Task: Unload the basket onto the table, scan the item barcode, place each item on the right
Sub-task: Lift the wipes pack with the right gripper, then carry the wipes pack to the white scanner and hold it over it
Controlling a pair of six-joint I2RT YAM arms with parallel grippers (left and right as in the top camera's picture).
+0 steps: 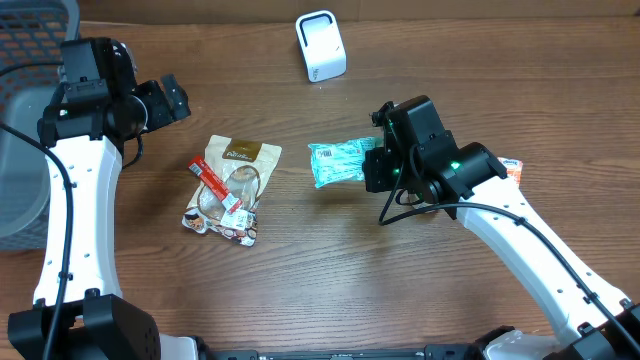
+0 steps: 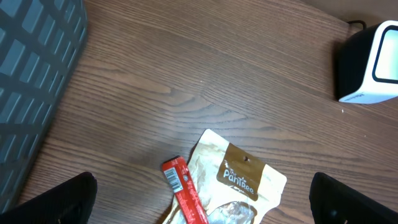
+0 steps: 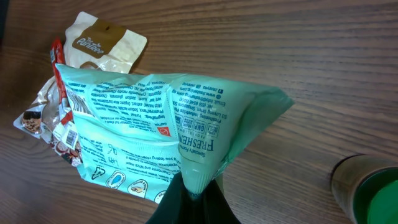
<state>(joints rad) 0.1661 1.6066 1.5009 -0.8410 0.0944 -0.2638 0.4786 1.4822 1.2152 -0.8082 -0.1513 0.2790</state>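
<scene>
A mint-green printed packet [image 1: 340, 162] hangs a little above the wooden table at centre right. My right gripper [image 1: 372, 165] is shut on its right-hand end. In the right wrist view the packet [image 3: 155, 118] fans out from the pinched seam at the right gripper [image 3: 196, 186], printed side toward the camera. The white barcode scanner [image 1: 320, 45] stands at the back centre and shows at the right edge as the scanner [image 2: 373, 62]. My left gripper [image 1: 175, 100] is open at the upper left and holds nothing. Its dark fingertips [image 2: 62, 199] frame the table below.
A cream-and-brown PanTree pouch [image 1: 240, 170] lies left of centre on the table, with a red stick [image 1: 215, 185] across it. A grey basket [image 1: 20, 150] fills the far left. An orange-and-white packet [image 1: 512, 168] lies behind my right arm.
</scene>
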